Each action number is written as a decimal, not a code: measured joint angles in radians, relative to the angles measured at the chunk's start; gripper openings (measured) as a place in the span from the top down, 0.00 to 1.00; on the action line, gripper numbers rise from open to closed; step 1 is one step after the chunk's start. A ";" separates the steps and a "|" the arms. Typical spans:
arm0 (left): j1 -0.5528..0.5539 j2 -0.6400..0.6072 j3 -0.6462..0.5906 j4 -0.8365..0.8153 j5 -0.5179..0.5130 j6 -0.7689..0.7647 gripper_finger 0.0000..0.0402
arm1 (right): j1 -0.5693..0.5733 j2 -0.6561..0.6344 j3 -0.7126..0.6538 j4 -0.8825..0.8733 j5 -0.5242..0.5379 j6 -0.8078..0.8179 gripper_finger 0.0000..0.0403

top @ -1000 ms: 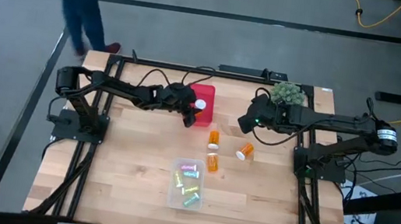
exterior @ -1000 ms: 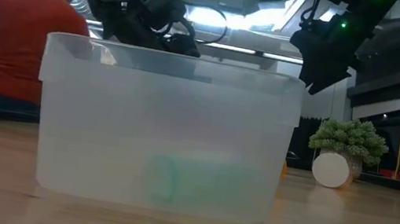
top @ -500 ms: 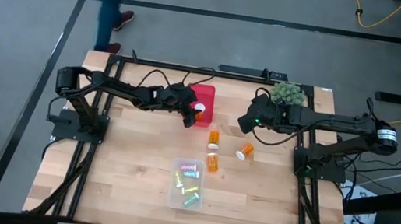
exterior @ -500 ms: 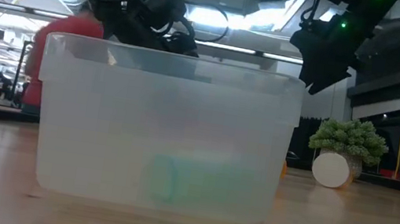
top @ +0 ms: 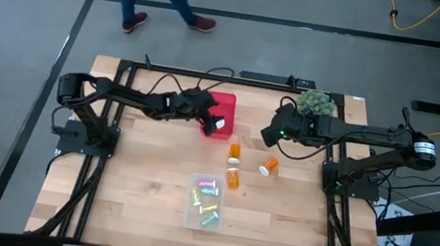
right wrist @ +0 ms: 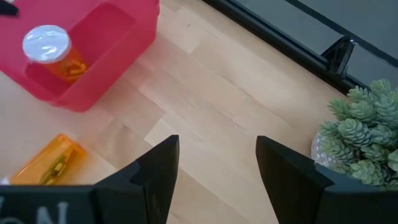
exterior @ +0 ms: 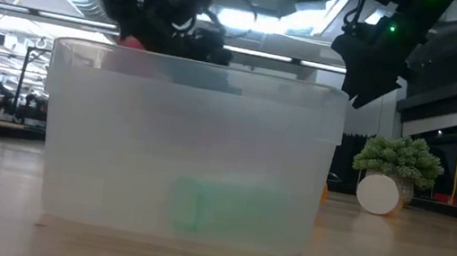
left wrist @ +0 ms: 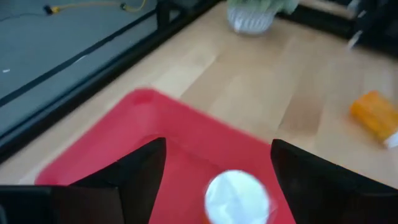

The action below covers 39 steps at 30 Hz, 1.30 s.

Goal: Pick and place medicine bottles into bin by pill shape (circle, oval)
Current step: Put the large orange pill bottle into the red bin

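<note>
A bottle sits in the red bin under the left pincer; the right pincer hangs idle.

The left pincer (top: 212,123) hangs over the red bin (top: 224,106) at the far middle of the counter (top: 135,171), its fingers (left wrist: 134,171) spread wide and holding nothing, with an orange bottle with a white cap (right wrist: 51,51) standing in the bin just beneath. Nearer, a clear bin (top: 205,201) holds several small pastel bottles (top: 209,187). Three orange bottles lie loose on the counter between the bins: one (top: 235,152) below the red bin, one (top: 233,177) beside the clear bin, one (top: 269,165) further right. The right pincer (top: 268,135) hovers above the counter with its fingers (right wrist: 158,165) wide and empty, near a small green plant (top: 314,102) at the far right.
</note>
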 joint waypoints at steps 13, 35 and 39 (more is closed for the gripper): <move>-0.046 -0.249 0.000 -0.248 0.030 -0.024 0.31 | 0.049 0.000 0.000 -0.020 -0.204 -0.004 0.47; -0.234 -0.265 -0.001 -0.468 -0.079 -0.215 0.31 | 0.332 0.001 0.000 -0.268 -0.447 -0.273 0.47; -0.266 -0.265 -0.001 -0.468 -0.116 -0.230 0.31 | 0.332 0.002 0.000 -0.255 -0.446 -0.295 0.47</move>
